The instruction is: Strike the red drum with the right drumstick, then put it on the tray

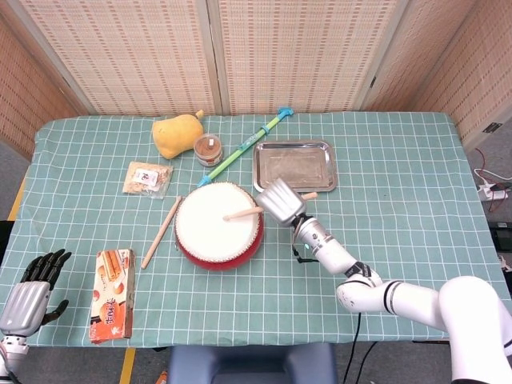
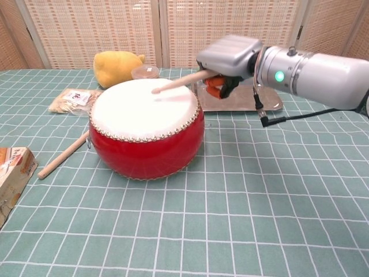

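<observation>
The red drum (image 1: 218,227) (image 2: 146,134) with a white skin sits mid-table. My right hand (image 1: 281,200) (image 2: 228,57) hovers at the drum's right rim and grips a wooden drumstick (image 1: 243,213) (image 2: 179,80). Its tip is down on the skin or just above it. The steel tray (image 1: 293,166) (image 2: 271,103) lies behind the drum to the right, with nothing on it. A second drumstick (image 1: 162,230) (image 2: 62,154) lies on the cloth left of the drum. My left hand (image 1: 30,290) rests at the front left table edge, holding nothing, its dark fingers slightly spread.
A yellow plush toy (image 1: 178,134) (image 2: 117,66), a small jar (image 1: 209,149), and a green-blue stick (image 1: 245,146) lie behind the drum. A snack packet (image 1: 148,178) (image 2: 73,99) is at back left. A biscuit box (image 1: 113,294) (image 2: 12,173) lies front left.
</observation>
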